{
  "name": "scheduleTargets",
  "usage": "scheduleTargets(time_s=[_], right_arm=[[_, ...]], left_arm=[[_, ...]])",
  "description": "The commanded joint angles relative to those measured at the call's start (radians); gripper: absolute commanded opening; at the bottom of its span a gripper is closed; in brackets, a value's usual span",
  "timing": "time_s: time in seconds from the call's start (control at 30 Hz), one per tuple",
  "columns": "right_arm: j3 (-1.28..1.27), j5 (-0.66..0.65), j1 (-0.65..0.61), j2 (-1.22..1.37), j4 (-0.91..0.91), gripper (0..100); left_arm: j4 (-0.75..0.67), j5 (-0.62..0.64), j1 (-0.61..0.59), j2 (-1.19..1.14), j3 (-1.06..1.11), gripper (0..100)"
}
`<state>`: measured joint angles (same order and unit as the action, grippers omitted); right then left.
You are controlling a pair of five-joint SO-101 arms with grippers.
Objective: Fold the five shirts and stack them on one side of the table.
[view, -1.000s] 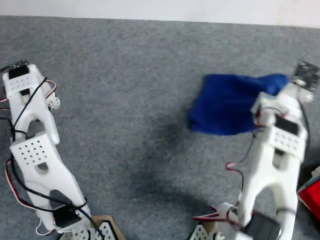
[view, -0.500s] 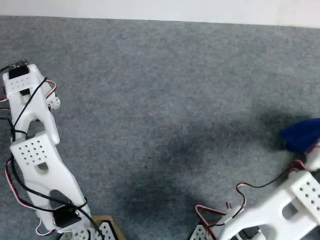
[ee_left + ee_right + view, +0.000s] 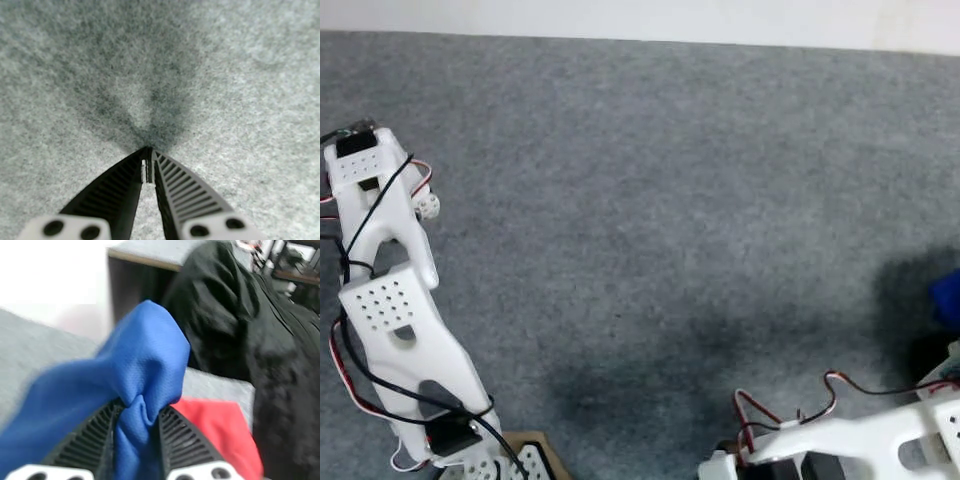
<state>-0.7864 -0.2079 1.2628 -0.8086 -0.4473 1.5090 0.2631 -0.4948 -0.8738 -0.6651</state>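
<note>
The right jaws are clamped on a folded blue shirt (image 3: pixel 145 350), held up out at the right edge of the desk (image 3: pixel 650 150). Red fabric (image 3: pixel 220 425) lies just beyond it, with black fabric (image 3: pixel 225 305) behind. The left jaws are pressed together on nothing, over bare grey surface toward the left edge. From where I stand the red fabric looks like part of a folded stack, and this shirt looks folded too, so part of the job seems done.

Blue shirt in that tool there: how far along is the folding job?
This shirt looks folded already. In hand: the right tool is shut on a folded blue fabric shirt, with a red cloth beyond it. The left tool is shut on nothing over the grey felt table. Stacking it appears left.
</note>
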Motion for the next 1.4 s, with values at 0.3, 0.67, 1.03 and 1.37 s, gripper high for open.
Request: scheduleTargets(time_s=[0.3, 0.67, 1.03, 1.37], right_arm=[[-0.229, -0.074, 0.199, 0.401, 0.631, 0.6], [-0.01, -0.144, 0.2, 0.822, 0.668, 0.6], [0.211, 0.127, 0.148, 0.745, 0.367, 26.7], [0.552, 0.265, -0.015, 0.613, -0.197, 25.9]], left_arm=[[-0.02, 0.0, 0.039, 0.004, -0.002, 1], [-0.02, 0.0, 0.039, 0.004, -0.002, 1], [-0.026, 0.0, 0.042, 0.004, -0.002, 1], [-0.026, 0.0, 0.042, 0.004, -0.004, 1]])
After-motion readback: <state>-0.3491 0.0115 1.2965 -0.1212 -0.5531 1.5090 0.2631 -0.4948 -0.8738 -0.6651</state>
